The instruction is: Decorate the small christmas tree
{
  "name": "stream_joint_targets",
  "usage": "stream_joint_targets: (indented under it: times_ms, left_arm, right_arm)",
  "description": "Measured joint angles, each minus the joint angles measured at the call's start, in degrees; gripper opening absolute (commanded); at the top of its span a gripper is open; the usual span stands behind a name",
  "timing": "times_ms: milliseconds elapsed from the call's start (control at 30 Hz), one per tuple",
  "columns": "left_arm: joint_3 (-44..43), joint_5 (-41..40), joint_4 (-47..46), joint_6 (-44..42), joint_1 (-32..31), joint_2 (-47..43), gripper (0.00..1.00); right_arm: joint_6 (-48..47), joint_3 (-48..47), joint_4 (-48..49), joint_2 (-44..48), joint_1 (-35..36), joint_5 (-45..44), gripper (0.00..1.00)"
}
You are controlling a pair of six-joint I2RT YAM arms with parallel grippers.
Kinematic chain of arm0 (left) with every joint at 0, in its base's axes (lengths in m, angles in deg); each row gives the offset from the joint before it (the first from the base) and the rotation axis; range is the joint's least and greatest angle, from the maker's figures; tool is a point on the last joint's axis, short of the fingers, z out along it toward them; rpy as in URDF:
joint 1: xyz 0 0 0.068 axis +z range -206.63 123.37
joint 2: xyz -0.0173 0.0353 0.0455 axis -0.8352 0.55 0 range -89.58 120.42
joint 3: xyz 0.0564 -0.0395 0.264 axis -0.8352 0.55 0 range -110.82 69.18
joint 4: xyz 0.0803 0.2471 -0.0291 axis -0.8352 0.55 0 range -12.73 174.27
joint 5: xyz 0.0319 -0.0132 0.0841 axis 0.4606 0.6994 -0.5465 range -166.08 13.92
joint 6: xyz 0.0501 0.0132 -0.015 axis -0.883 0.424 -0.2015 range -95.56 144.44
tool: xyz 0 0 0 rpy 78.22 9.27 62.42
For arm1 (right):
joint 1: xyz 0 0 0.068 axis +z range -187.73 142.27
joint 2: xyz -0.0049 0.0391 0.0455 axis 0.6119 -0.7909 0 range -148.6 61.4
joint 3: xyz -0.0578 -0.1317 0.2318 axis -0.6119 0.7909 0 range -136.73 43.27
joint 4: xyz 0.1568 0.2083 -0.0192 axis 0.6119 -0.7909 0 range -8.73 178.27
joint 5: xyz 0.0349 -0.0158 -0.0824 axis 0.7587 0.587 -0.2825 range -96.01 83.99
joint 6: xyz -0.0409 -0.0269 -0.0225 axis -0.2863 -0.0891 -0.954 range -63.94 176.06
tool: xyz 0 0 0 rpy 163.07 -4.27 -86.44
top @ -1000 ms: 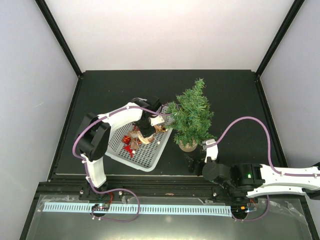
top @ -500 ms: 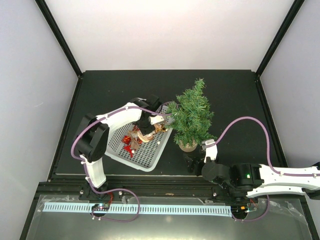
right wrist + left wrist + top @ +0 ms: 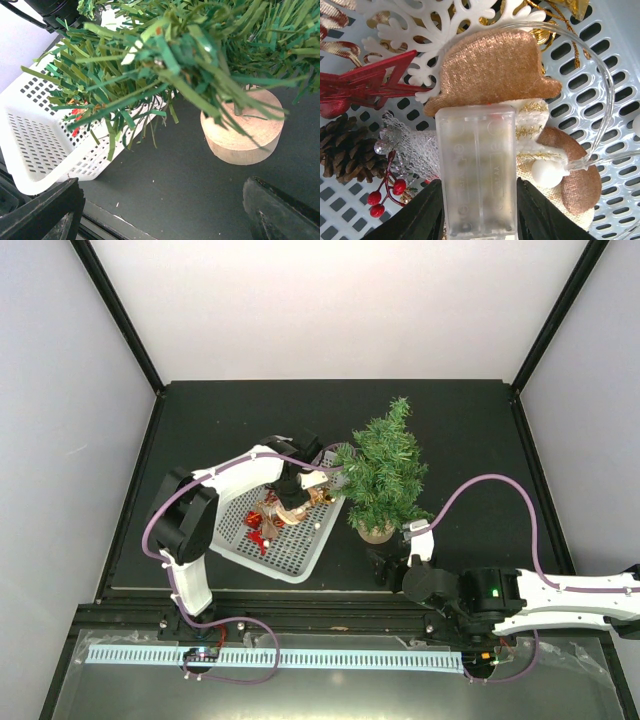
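basket (image 3: pixel 300 562): white mesh; snowflake (image 3: pixel 465 15), pinecone (image 3: pixel 345 150), red berries (image 3: pixel 385 192) inside
left fingers (image 3: pixel 420 215): clamped on clear battery box (image 3: pixel 477 170)
right fingers (image 3: pixel 40 212): spread wide, empty
small christmas tree (image 3: pixel 385 465): upright on surface (image 3: pixel 460 430), just beside basket

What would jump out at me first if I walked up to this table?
The small christmas tree, bushy green on the dark table, right of centre. Beside it on the left is a white basket of ornaments, where the left gripper clamps a clear battery box. The right gripper hangs open near the tree's base.
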Motion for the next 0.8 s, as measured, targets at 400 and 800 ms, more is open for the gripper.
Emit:
stream_joint_targets:
  times_ms: [400, 800]
  left_arm:
    - [-0.02, 0.07, 0.17, 0.04, 0.00, 0.00, 0.23]
    - [-3.76, 0.72, 4.92, -0.37, 0.57, -7.65, 0.21]
  right_arm:
    - [0.20, 0.50, 0.42, 0.07, 0.00, 0.33, 0.87]
    - [0.22, 0.66, 0.44, 0.20, 0.00, 0.35, 0.87]
